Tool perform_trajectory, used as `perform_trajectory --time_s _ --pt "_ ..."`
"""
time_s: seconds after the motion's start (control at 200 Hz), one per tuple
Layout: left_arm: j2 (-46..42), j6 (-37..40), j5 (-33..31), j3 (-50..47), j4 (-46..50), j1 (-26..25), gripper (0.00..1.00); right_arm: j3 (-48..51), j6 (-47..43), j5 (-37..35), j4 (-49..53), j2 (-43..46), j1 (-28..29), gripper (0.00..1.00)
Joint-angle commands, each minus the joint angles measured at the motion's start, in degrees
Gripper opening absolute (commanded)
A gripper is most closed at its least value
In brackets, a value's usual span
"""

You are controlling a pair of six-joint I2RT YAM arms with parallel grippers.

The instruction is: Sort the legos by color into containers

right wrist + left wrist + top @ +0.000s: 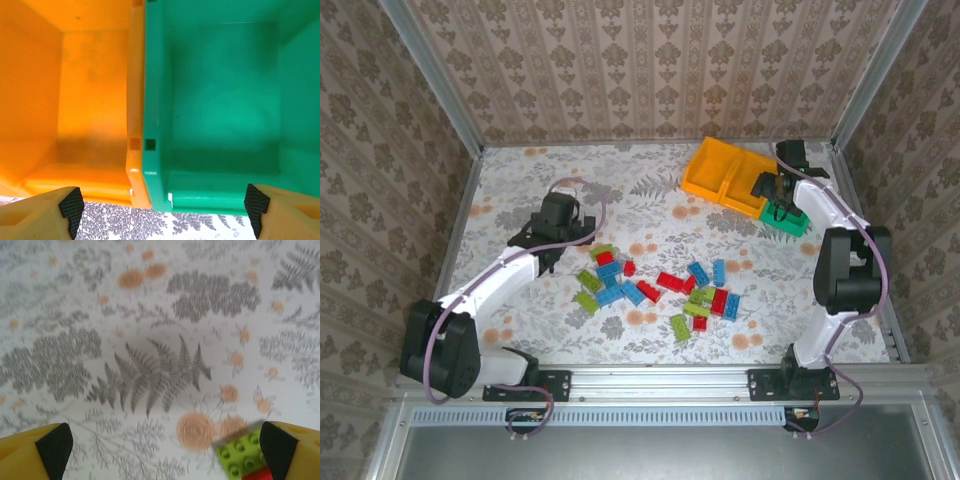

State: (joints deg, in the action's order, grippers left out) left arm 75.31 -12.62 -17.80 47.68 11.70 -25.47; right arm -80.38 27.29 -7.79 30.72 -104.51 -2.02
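Observation:
Several red, blue and lime green legos (pixel 655 288) lie scattered on the flowered table in the top view. At the back right stand two orange-yellow bins (pixel 725 172) and a green bin (pixel 786 217) in a row. My left gripper (pixel 552 258) hovers open just left of the pile; in its wrist view a lime green lego (pixel 241 455) with a red one below it lies by the right fingertip (pixel 277 450), and nothing sits between the jaws. My right gripper (pixel 781 205) hangs open over the green bin (pixel 225 100), beside an orange-yellow bin (pixel 75 100); both look bare inside.
Patterned walls with metal corner posts (pixel 430 75) close the table on three sides. A metal rail (pixel 660 378) carrying both arm bases runs along the near edge. Bare flowered table (pixel 610 180) lies between the left gripper and the bins.

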Motion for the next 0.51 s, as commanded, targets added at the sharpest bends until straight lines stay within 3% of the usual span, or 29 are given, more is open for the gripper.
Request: perform_trajectory --time_s 0.0,0.15,0.5 --pt "-2.57 -4.18 0.86 -2.07 3.41 -0.31 1.0 -4.2 0.78 0.35 4.3 -3.54 0.65 0.85" --pt "-2.5 -6.47 1.5 -2.57 5.89 -0.33 1.0 -9.47 -0.89 -1.72 6.96 -10.16 1.47 0.79" --pt "-2.18 -10.91 2.86 -3.12 7.98 -0.31 1.0 -13.28 -3.84 -3.39 6.95 -15.72 5.27 0.41"
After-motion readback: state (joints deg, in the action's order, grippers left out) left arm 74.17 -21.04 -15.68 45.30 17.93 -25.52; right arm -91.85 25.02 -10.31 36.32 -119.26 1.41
